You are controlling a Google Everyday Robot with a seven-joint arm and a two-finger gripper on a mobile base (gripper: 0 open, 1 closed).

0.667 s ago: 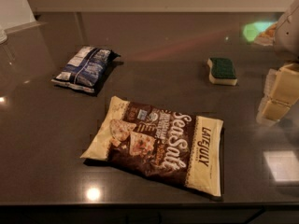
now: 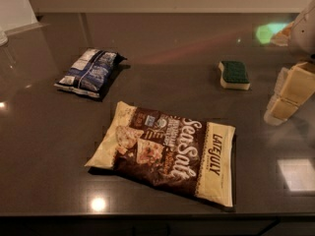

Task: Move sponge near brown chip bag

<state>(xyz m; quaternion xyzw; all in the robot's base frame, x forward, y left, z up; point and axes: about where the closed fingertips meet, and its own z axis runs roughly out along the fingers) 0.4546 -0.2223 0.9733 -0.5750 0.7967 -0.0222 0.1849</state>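
Note:
The sponge [image 2: 234, 74], with a dark green top and a pale yellow body, lies flat on the dark table at the right rear. The brown chip bag [image 2: 167, 151], with cream ends and "Sea Salt" lettering, lies flat at the front centre, apart from the sponge. My gripper [image 2: 289, 93], made of cream-coloured blocks, hangs at the right edge of the view, to the right of the sponge and a little nearer the front. It is not touching the sponge and holds nothing that I can see.
A smaller dark blue and white bag [image 2: 90, 72] lies at the left rear. The table's front edge [image 2: 147, 214] runs along the bottom. A white object [image 2: 15, 9] stands at the far left corner.
My gripper has shifted slightly to the left, towards the sponge. The sponge and both bags have not moved.

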